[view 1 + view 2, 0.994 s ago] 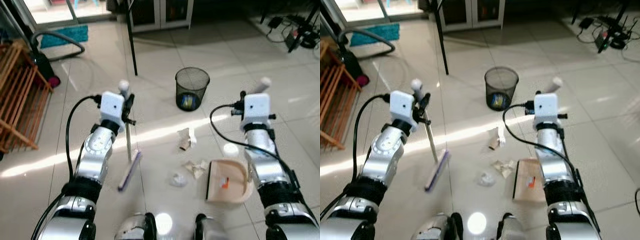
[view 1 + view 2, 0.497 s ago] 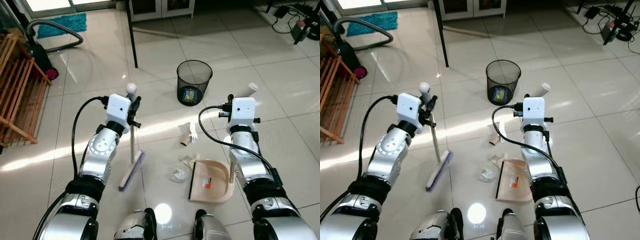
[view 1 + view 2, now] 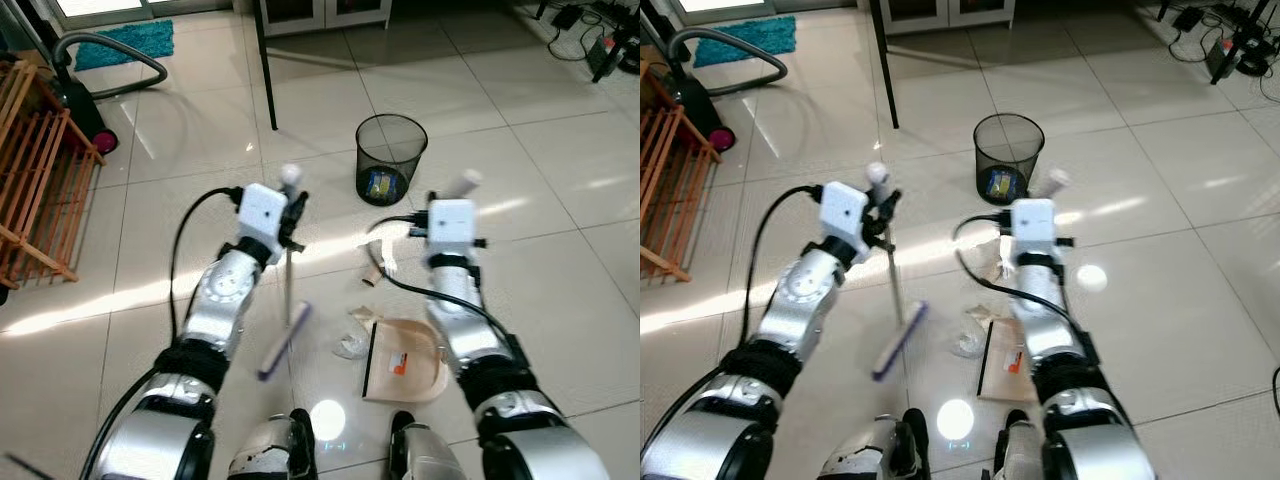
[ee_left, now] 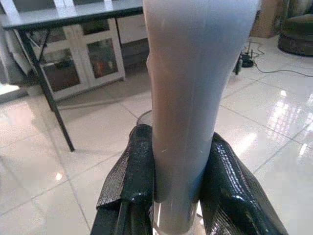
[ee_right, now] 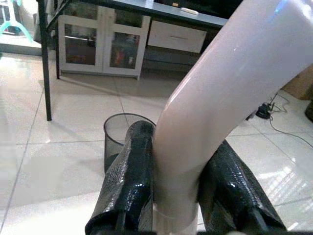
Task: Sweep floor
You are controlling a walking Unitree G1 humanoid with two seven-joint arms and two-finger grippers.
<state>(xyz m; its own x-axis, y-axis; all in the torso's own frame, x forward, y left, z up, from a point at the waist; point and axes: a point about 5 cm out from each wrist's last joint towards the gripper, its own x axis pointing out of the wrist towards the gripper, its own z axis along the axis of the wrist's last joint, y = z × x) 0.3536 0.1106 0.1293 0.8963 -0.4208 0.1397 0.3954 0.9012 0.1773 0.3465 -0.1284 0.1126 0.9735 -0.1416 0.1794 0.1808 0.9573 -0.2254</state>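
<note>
My left gripper (image 3: 287,206) is shut on the thin handle of a broom (image 3: 288,290), whose purple brush head (image 3: 284,341) rests on the tiled floor. My right gripper (image 3: 452,200) is shut on the pale upright handle (image 5: 205,127) of a beige dustpan (image 3: 405,358) lying flat on the floor with an orange-and-white label inside. Crumpled paper and plastic litter (image 3: 355,340) lies at the pan's open edge, between it and the brush head. More paper (image 3: 377,265) lies farther out, toward a black mesh waste bin (image 3: 389,156). In the left wrist view both fingers (image 4: 134,176) clamp the grey broom handle (image 4: 188,98).
A wooden rack (image 3: 35,190) stands at the left. A vacuum hose (image 3: 110,62) and teal mat (image 3: 115,42) lie at the far left. A black table leg (image 3: 265,65) stands beyond the bin, a white cabinet (image 4: 93,54) behind it. Cables (image 3: 590,30) lie far right.
Both arms have shifted inward. The brush head has slid toward the litter, and the dustpan has moved left toward it, narrowing the gap.
</note>
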